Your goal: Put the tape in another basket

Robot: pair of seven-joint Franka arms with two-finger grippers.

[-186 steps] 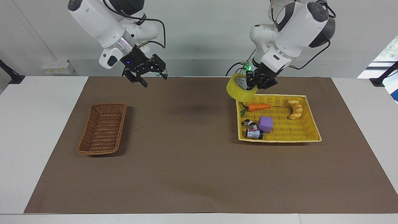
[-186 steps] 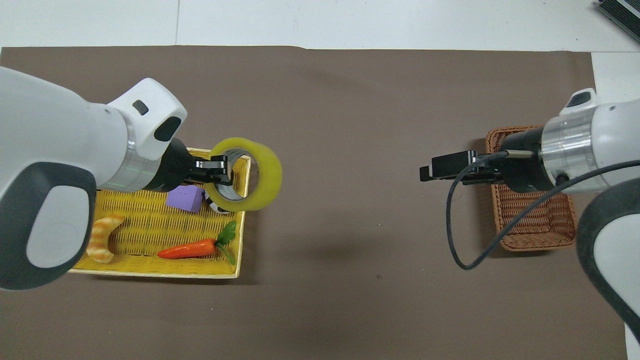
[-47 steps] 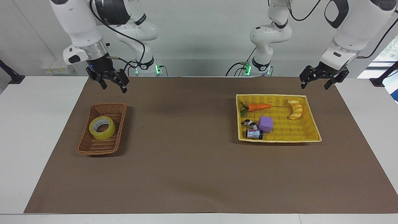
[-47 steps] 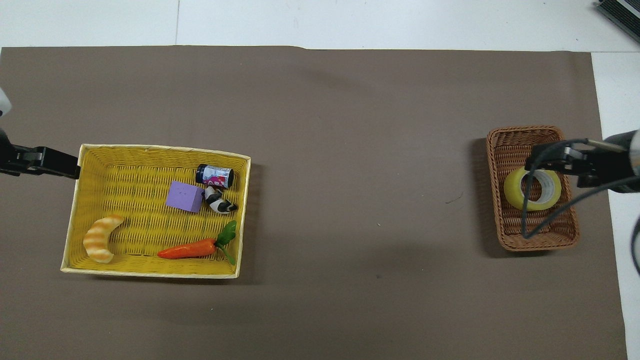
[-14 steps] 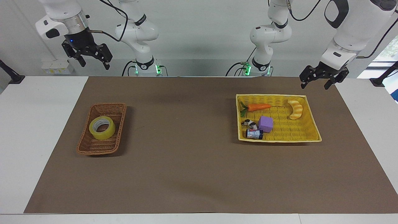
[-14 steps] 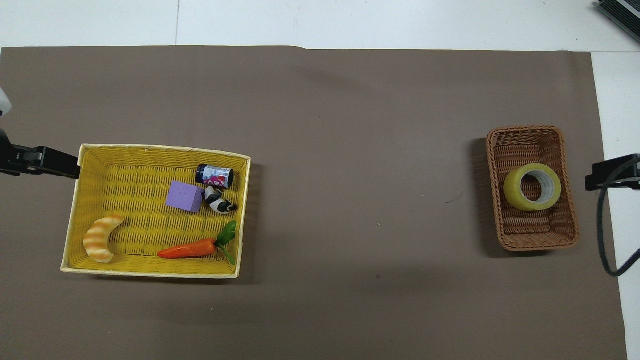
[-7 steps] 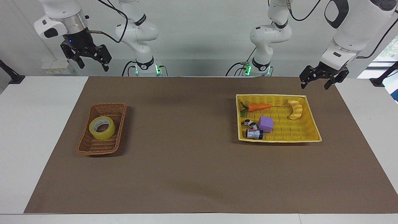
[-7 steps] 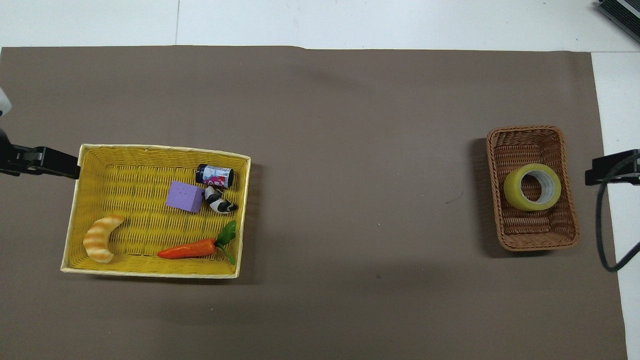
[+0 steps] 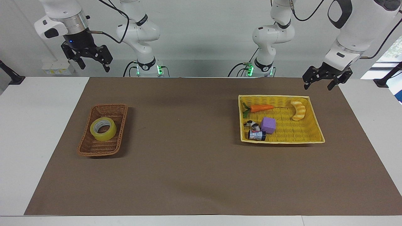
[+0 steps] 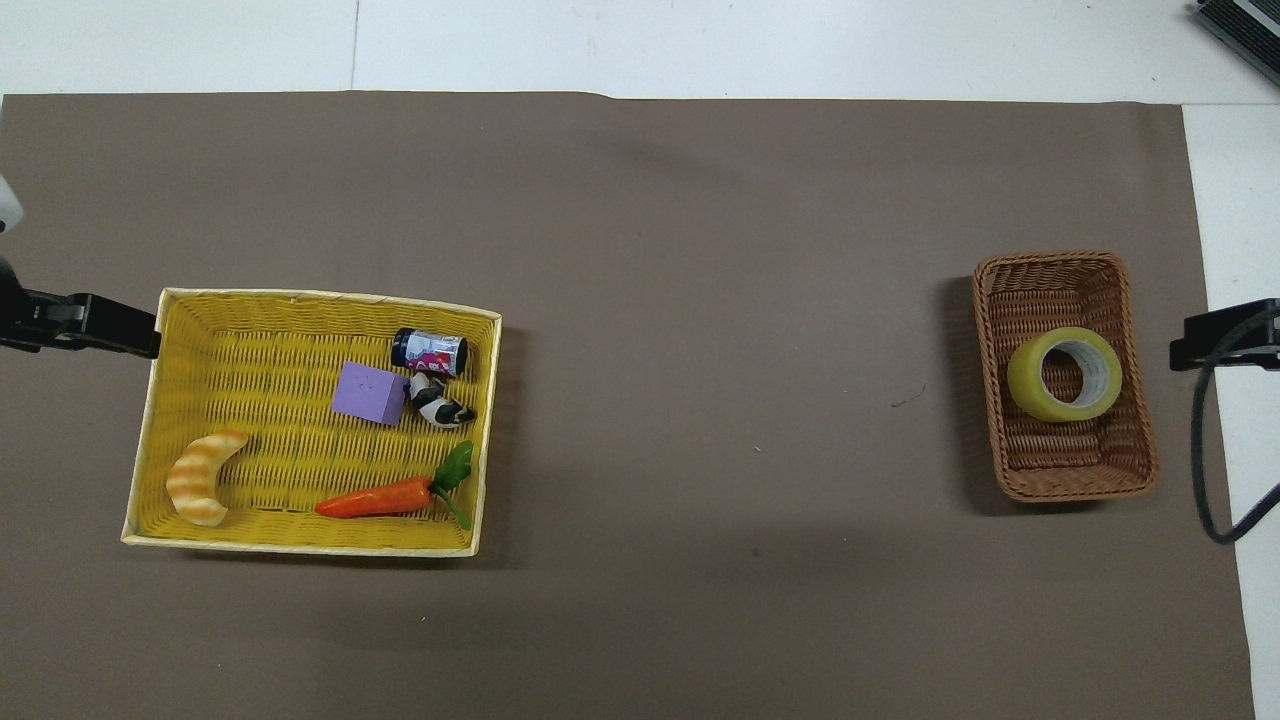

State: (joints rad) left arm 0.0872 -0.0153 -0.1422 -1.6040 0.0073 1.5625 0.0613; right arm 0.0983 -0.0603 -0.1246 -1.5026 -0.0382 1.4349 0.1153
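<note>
Where the facing view shows the table, the tape (image 9: pixel 103 128), a translucent yellow roll with a white core, lies tilted in the brown basket (image 9: pixel 94 148) at the right arm's end. The right gripper (image 9: pixel 92 61) hangs high with its fingers spread and empty. The left gripper (image 9: pixel 327 81) waits by the yellow basket (image 9: pixel 282 140), fingers also apart. In the overhead view, the tape (image 10: pixel 1064 373) sits in the middle of the brown basket (image 10: pixel 1075 487), its hole facing up.
</note>
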